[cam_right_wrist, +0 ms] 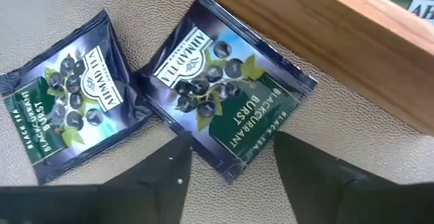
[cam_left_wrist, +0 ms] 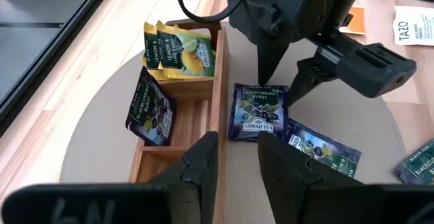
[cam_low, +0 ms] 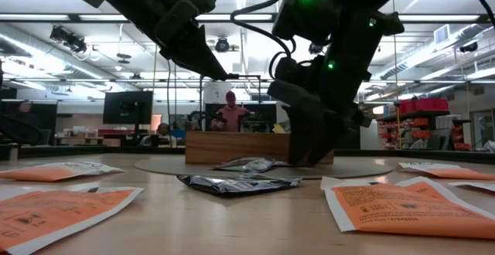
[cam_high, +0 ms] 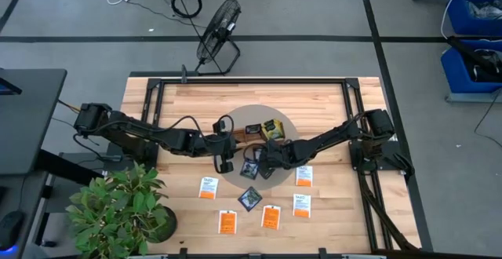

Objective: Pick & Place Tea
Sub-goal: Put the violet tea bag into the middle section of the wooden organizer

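1. Hovering over a dark tea packet (cam_right_wrist: 227, 108), the right gripper (cam_right_wrist: 230, 159) has its fingers apart with nothing between them; the packet lies flat on the round mat (cam_left_wrist: 380, 125), just beside the long wall of the wooden tray (cam_left_wrist: 218, 81).
2. Judging from the right wrist view, this packet sits straight ahead of the finger gap, turned roughly parallel to the tray wall, so one corner points toward the gripper.
3. A second dark packet (cam_right_wrist: 64, 95) lies just beside the first, on the side away from the tray, their edges touching or overlapping.
4. The left gripper (cam_left_wrist: 237, 156) waits over the tray's near end, fingers a little apart and empty; the right one is clearly the nearer to the packet.
5. Yellow packets (cam_left_wrist: 178, 47) and one dark packet (cam_left_wrist: 150, 106) already stand in the tray's compartments.
6. Orange and white packets (cam_high: 271, 216) lie well away from the tray, on the bare table (cam_high: 329, 110).
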